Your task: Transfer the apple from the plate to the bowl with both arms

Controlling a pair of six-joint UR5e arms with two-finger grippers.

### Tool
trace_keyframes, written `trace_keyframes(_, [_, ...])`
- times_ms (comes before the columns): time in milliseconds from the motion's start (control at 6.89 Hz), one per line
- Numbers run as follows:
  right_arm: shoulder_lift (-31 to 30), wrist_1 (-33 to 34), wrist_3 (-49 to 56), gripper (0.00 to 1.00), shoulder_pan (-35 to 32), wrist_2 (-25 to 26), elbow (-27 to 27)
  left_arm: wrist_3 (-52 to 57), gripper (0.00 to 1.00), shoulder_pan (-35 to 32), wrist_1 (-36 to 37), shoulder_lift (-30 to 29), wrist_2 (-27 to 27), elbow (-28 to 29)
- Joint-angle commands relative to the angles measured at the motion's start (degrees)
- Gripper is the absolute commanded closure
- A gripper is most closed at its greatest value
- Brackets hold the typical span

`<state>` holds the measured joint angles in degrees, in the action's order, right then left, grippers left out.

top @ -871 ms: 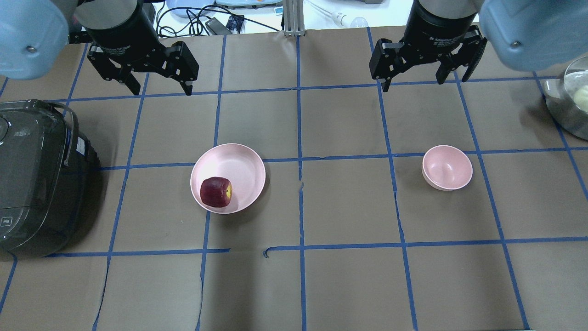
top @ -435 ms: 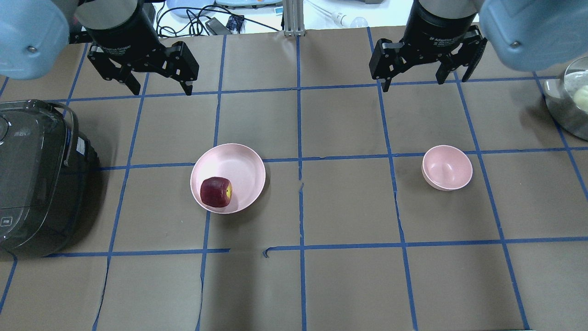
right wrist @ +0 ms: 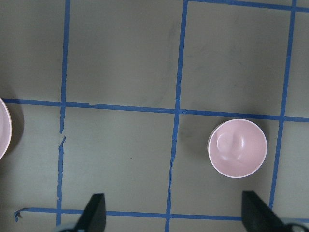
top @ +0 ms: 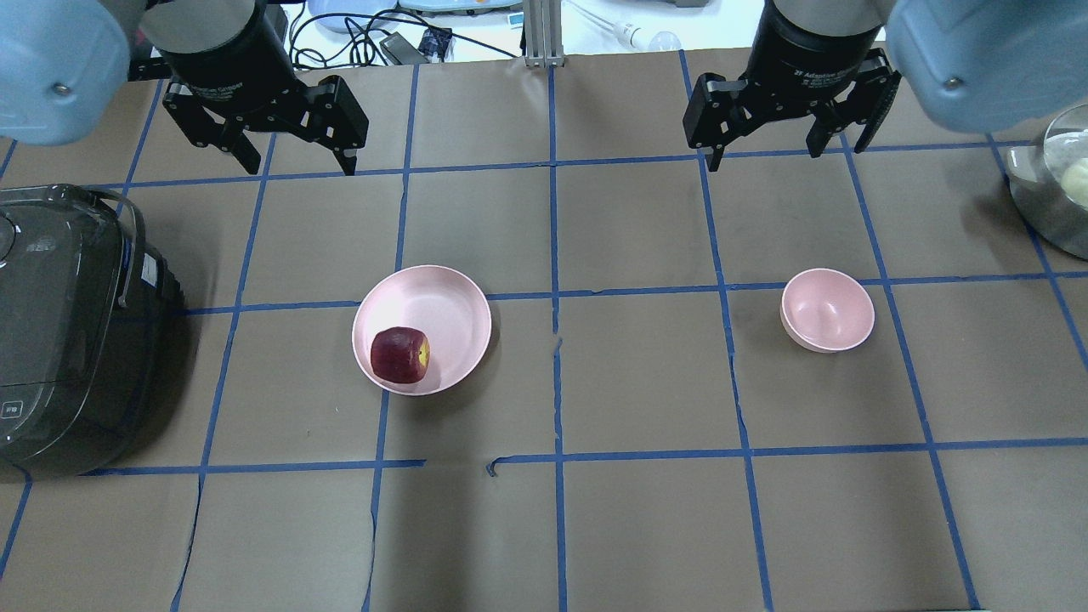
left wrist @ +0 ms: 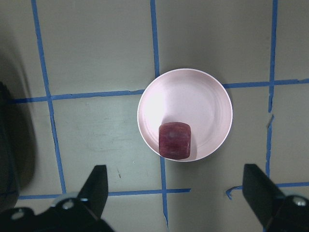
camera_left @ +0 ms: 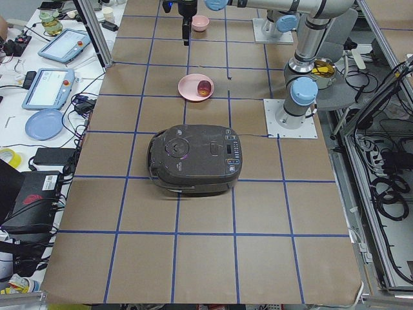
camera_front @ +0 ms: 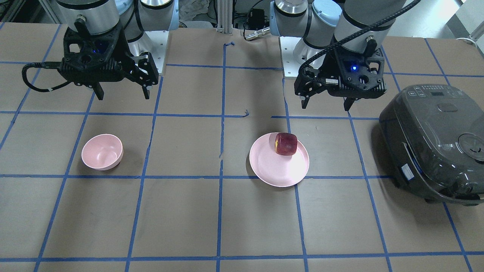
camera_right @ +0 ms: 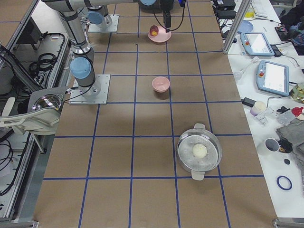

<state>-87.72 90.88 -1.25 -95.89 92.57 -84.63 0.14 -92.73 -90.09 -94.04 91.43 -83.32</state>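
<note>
The dark red apple (top: 399, 354) lies on the pale pink plate (top: 442, 302), at its near-left rim; it also shows in the front view (camera_front: 286, 143) and the left wrist view (left wrist: 175, 140). The empty pink bowl (top: 827, 308) stands to the right on the table, also in the right wrist view (right wrist: 237, 148). My left gripper (top: 296, 163) hangs open and empty high above the table, behind the plate. My right gripper (top: 786, 153) hangs open and empty behind the bowl.
A dark rice cooker (top: 68, 331) stands at the table's left edge. A steel pot (top: 1058, 191) with a pale round item inside sits at the right edge. The brown table covering is marked with blue tape lines (top: 557, 374).
</note>
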Motion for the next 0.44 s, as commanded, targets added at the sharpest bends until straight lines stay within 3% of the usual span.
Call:
trace_keyframes(0, [0.0,0.0,-0.1,0.00,0.0,0.1,-0.1,0.2,0.00,0.0,0.0,-0.1,0.1,-0.2])
trace_keyframes(290, [0.0,0.0,0.0,0.00,0.0,0.1,-0.2,0.3,0.00,0.1,0.0,-0.1,0.1,-0.4])
